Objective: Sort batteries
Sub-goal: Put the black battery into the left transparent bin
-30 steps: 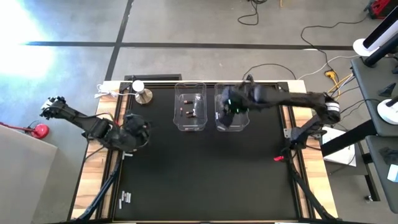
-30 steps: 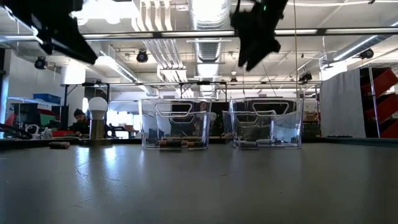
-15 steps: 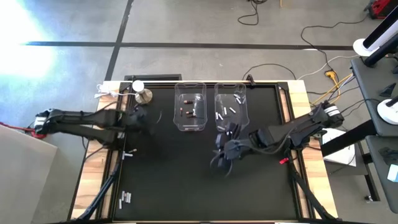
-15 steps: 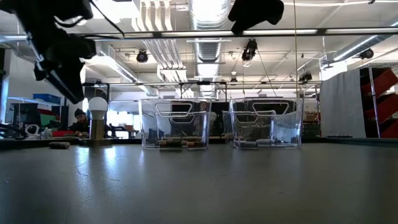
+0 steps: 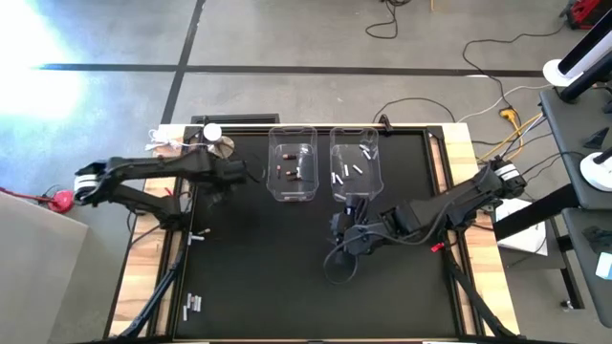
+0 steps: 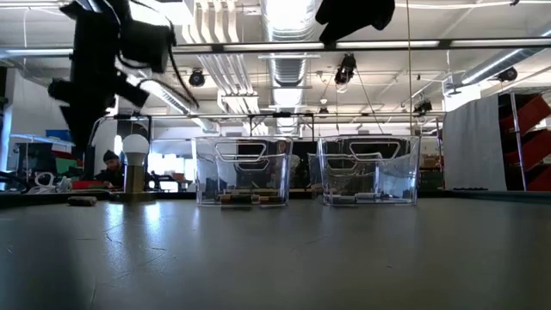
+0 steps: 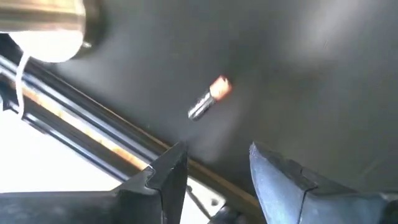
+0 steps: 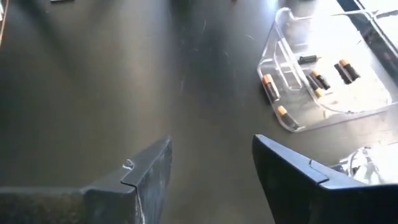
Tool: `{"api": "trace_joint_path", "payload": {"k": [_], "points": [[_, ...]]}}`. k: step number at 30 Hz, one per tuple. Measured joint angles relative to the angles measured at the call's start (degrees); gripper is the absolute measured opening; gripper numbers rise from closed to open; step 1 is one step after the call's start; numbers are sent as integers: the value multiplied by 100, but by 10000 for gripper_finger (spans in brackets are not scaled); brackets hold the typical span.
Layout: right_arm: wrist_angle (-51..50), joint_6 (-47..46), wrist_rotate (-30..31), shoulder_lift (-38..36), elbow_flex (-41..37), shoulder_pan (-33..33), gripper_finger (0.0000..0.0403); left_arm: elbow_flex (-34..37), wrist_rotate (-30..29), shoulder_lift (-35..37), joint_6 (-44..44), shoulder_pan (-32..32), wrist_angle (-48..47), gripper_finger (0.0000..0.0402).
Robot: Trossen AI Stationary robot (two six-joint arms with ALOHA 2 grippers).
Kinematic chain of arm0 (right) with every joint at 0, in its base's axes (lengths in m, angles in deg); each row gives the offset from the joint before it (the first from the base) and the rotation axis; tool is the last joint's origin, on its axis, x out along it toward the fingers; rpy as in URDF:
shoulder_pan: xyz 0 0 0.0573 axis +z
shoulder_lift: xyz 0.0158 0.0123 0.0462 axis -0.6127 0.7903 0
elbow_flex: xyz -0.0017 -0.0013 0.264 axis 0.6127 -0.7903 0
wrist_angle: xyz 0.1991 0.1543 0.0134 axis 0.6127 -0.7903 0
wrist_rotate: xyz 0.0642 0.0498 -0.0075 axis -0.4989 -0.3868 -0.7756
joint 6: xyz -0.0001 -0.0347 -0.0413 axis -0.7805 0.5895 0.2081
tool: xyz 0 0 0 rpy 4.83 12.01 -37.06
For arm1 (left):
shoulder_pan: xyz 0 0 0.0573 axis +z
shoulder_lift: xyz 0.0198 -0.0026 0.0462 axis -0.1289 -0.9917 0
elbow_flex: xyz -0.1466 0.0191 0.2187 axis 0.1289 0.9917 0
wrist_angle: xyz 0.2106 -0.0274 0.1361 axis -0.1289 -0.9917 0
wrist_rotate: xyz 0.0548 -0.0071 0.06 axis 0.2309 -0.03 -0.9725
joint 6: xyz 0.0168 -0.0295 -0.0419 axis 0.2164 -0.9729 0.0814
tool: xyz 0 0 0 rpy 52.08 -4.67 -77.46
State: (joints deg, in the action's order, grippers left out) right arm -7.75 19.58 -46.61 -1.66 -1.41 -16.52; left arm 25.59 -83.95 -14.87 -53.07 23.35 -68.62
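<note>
Two clear bins stand at the far middle of the black mat. The left bin [image 5: 292, 170] holds dark batteries [image 8: 314, 78] with copper ends; the right bin [image 5: 354, 167] holds white batteries [image 5: 349, 172]. One dark battery [image 7: 208, 99] lies on the mat near its left edge, just ahead of my left gripper [image 7: 214, 162], which points down, open, above it. Several white batteries [image 5: 192, 304] lie at the near left corner. My right gripper [image 8: 211, 155] hangs open over the mat's middle [image 5: 342, 244], near side of the bins, with nothing between its fingers.
A small lamp with a round white bulb on a brass base stands at the far left by the mat's corner, close to my left gripper [image 5: 232, 174]. The mat's wooden border and rails [image 5: 163, 239] run along the left side. Bare mat [image 5: 287, 277] spreads across the near half.
My right gripper has left the space over the right bin and swung toward the table's near edge, stopping over the mat's middle. My left gripper has moved toward the far edge and the bins, tipping over to point down near the lamp.
</note>
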Motion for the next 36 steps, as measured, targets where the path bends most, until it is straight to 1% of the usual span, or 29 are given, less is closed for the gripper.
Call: {"api": "trace_joint_path", "payload": {"k": [3, 5, 6, 8, 10, 13, 18, 22, 26, 31, 36], "points": [[-103, -199, -8, 0, 1, 90, 217, 338, -10, -357, 544, 1, 44, 165], [-166, -368, -9, 2, 0, 154, 216, 320, -68, -604, 628, 9, 150, 177], [-180, -431, -9, 1, 0, 189, 215, 281, -253, -680, 697, 4, 301, 183], [-163, -476, -7, 2, 1, 236, 215, 270, -601, -848, 808, -13, 305, 194], [-164, -601, -11, 0, 1, 248, 216, 277, -612, -1003, 922, 29, 547, 204], [-160, -726, -7, 0, 1, 239, 217, 342, -531, -1251, 1251, 60, 612, 217], [-159, -726, -7, 0, 1, 237, 215, 578, -514, -1607, 1893, 63, 1018, 220], [-163, -726, -9, 0, 1, 239, 215, 785, -611, -1735, 2358, 70, 1408, 207], [-167, -726, -7, 0, 1, 237, 215, 996, -732, -1778, 2697, 70, 1768, 185], [-170, -726, -9, 0, 1, 237, 215, 1237, -714, -1770, 3120, 66, 2052, 138], [-169, -726, -11, 0, 1, 237, 215, 1313, -648, -1741, 3176, 62, 2132, 82]]}}
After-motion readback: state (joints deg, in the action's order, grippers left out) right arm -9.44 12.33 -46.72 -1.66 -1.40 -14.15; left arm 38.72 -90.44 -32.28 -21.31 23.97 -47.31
